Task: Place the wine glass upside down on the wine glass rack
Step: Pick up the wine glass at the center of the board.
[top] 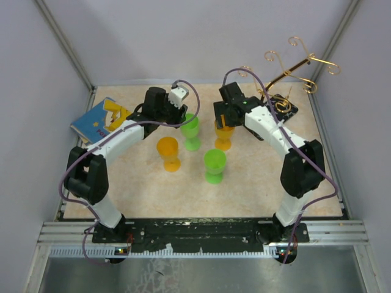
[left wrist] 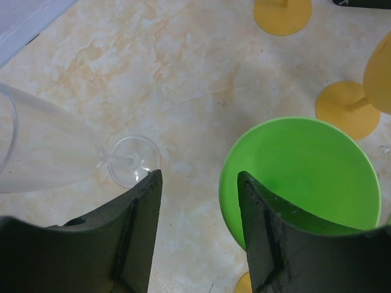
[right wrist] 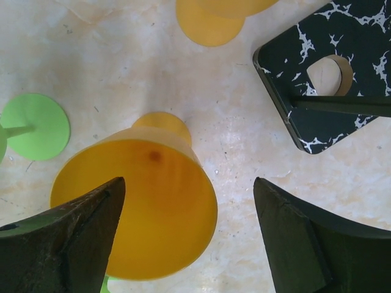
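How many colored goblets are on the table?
4. Near orange goblet front left; near green goblet front center; far green goblet by the left end effector; far orange goblet by the right end effector. The arms may hide more.

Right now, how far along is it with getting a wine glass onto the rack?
Done: nothing yet. The rack holds no glass, and all the coloured glasses stand upright on the table. In hand: the right jaws are open above the orange glass, and the left jaws are open above a green glass. Left: grip, lift, turn over, hang.
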You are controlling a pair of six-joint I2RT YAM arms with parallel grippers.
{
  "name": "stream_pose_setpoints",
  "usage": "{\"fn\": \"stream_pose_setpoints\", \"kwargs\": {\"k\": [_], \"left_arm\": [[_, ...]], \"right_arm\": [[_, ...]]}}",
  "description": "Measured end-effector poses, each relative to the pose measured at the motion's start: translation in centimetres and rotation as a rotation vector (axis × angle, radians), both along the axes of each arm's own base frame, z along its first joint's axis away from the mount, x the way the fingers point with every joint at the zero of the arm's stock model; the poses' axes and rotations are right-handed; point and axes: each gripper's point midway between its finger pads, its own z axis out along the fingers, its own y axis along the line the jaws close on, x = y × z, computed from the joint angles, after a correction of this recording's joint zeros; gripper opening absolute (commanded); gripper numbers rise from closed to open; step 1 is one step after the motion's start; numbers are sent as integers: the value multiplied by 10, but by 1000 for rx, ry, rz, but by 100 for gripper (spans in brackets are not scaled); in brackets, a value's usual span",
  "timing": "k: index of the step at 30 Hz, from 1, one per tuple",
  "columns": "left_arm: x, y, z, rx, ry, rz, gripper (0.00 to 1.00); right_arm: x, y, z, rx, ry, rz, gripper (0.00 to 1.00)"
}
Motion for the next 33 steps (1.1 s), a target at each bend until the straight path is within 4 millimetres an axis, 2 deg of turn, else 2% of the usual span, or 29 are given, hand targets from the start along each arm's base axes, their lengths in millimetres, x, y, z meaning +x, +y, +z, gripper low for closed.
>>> {"fn": "stream_pose_setpoints", "kwargs": {"k": [2, 4, 7, 13, 14, 20, 23, 29, 33], "left_arm": [[0, 0, -1, 1, 1, 2, 54], [1, 0, -2, 0, 3, 2, 46], [2, -1, -4, -3, 6, 2, 30], [2, -4, -9, -8, 20, -7, 0], [2, -6, -7, -16, 20, -11, 0], [2, -8, 1, -29, 27, -9, 0], [5, -9, 12, -36, 17, -9, 0], [9, -13, 51, -67, -42, -15, 0], [5, -12, 85, -94, -90, -23, 0]], "right_arm": [[1, 0, -2, 1, -3, 0, 81], [0, 0, -5, 0, 0, 1, 71], [-2, -1, -13, -10, 16, 3, 51], [-3, 0, -18, -8, 27, 4, 3], [-3, 0, -18, -8, 26, 4, 0], [-3, -1, -16, -11, 29, 5, 0], [-5, -3, -12, -23, 36, 6, 0], [-21, -14, -1, -51, 64, 3, 0], [-44, -27, 23, -31, 34, -13, 0]]}}
